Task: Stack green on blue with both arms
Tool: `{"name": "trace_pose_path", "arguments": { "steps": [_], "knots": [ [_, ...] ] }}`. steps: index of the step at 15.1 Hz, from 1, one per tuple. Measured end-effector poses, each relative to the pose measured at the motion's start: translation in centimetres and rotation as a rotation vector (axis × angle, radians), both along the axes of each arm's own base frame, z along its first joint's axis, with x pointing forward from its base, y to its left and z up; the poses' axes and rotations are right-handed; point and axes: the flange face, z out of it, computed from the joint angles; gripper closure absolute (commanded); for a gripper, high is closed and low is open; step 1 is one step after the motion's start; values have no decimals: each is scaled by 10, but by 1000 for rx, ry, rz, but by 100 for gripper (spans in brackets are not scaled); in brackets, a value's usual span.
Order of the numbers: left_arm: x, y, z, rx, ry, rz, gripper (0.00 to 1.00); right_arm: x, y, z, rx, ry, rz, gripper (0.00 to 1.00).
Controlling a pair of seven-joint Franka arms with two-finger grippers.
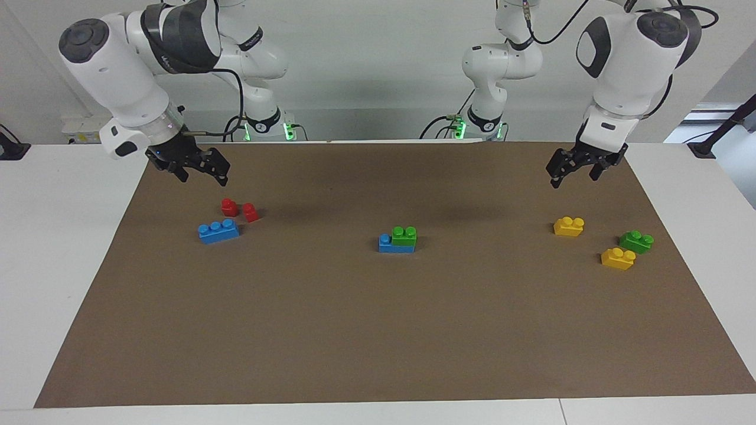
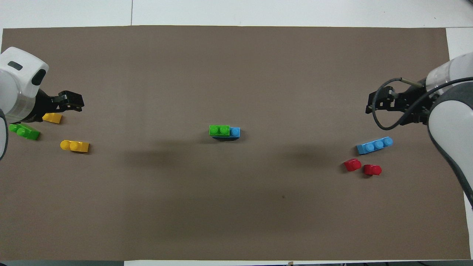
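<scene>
A green brick (image 1: pixel 404 235) sits stacked on a blue brick (image 1: pixel 394 245) at the middle of the mat, with one blue stud left bare; the stack also shows in the overhead view, green (image 2: pixel 219 130) on blue (image 2: pixel 235 131). A second blue brick (image 1: pixel 218 231) lies alone toward the right arm's end. A second green brick (image 1: pixel 636 241) lies alone toward the left arm's end. My right gripper (image 1: pixel 202 175) hangs open and empty above the mat near the red pieces. My left gripper (image 1: pixel 574 176) hangs open and empty above the mat near a yellow brick.
Two red pieces (image 1: pixel 229 206) (image 1: pixel 250 212) lie just nearer to the robots than the lone blue brick. Two yellow bricks (image 1: pixel 569 226) (image 1: pixel 618 258) lie beside the lone green brick. The brown mat (image 1: pixel 378 342) covers the white table.
</scene>
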Motion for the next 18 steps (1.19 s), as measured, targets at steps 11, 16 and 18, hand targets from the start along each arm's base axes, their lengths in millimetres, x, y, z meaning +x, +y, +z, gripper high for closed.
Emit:
{"name": "trace_pose_path", "arguments": {
  "steps": [11,16,18],
  "knots": [
    [-10,-2,29,-40,51,-109,0,-3,-4,42,-40,-8,24,0],
    [-11,-4,29,-19,61,-139,0,-3,-5,42,-40,-8,24,0],
    [-11,-4,29,-18,60,-143,0,-3,-5,42,-40,-8,23,0]
  ]
}}
